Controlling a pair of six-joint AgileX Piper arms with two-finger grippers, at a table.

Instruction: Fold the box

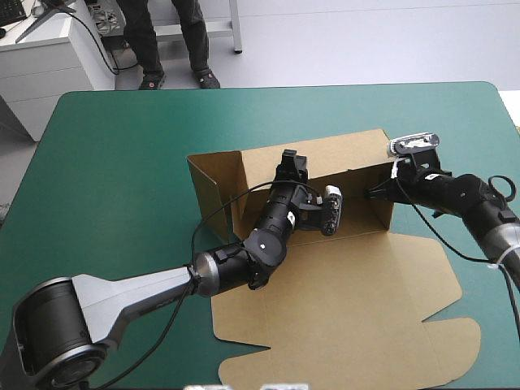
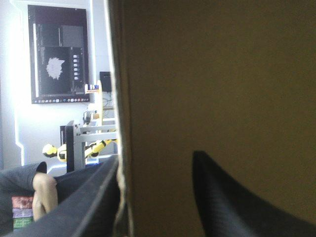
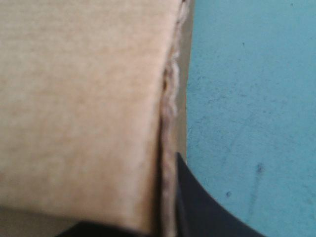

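Box (image 1: 366, 260) of brown board sits at the middle of the table's teal-green cover (image 1: 114, 162), with its walls raised toward the far edge and its lid (image 1: 349, 317) flat toward the near one. At the left, the left wall (image 1: 213, 185) stands upright. Next, the left arm crosses the lid's left edge and the box's floor. The left gripper (image 1: 291, 165) reaches the top edge of the far wall (image 1: 349, 154), about midway along it. In the left wrist view its black fingers (image 2: 237, 202) stand apart, astride that wall. One lies against the outer side of the board's cut edge and the other stands over the inner face, clear of that edge. We read this gripper as spread, not clamped. At the right, the right gripper (image 1: 375, 193) meets the right wall (image 1: 387, 213) near its far corner. In the right wrist view one finger (image 3: 202, 207) presses the wall's outer side, beside the cover. The other shows only as a dark sliver behind the board. These fingers are all but together, pinching the wall.
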